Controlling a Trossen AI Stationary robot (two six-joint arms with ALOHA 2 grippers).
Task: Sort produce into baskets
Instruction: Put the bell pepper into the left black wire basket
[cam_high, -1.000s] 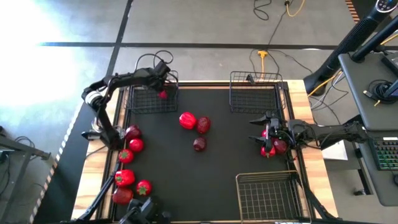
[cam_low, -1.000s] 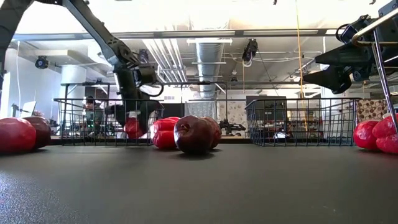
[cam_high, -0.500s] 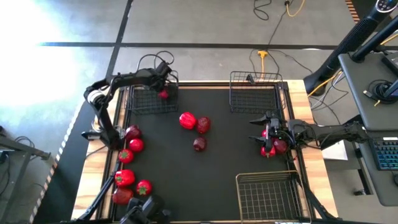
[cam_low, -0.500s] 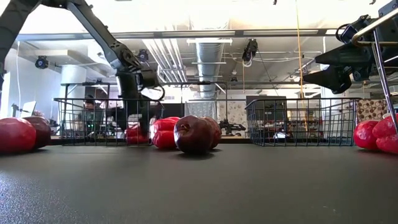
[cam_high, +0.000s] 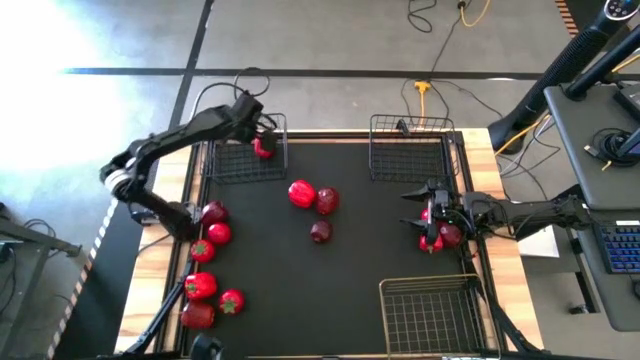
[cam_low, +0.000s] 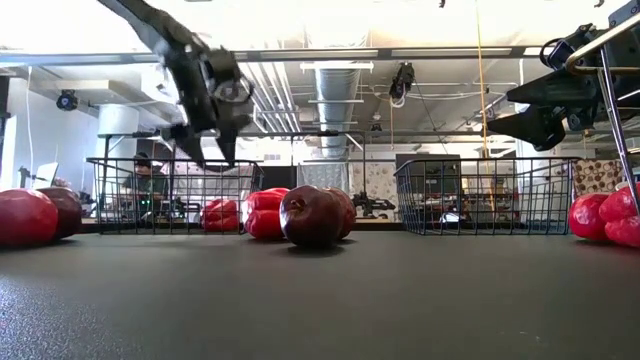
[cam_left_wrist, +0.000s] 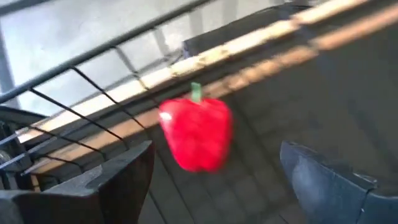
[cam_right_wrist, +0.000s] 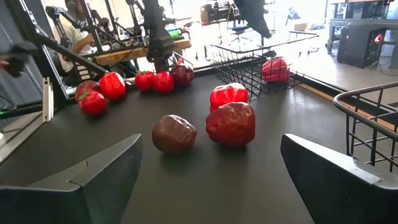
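your left hand (cam_low: 205, 150) hangs above the far-left basket (cam_high: 243, 160), fingers apart, nothing in them. a red pepper (cam_high: 263, 148) lies inside that basket, near its far right corner; from the left wrist cam it's blurry but the green stem shows.

right hand (cam_high: 418, 210) hovers w/ fingers spread wide over a small red cluster (cam_high: 438, 234) at the desk's right edge; the hand covers part of the cluster, so can't tell the pieces apart.

mid-desk: a second red pepper (cam_high: 301, 193) touching a maroon fruit (cam_high: 327, 200), another maroon fruit (cam_high: 320, 232) just nearer. the far-right basket (cam_high: 408, 150) and near-right basket (cam_high: 430, 315) hold nothing you can see; the near one is cut off at the frame edge.

a row of red pieces (cam_high: 212, 260) runs down the left side. the left arm crosses the top of it.
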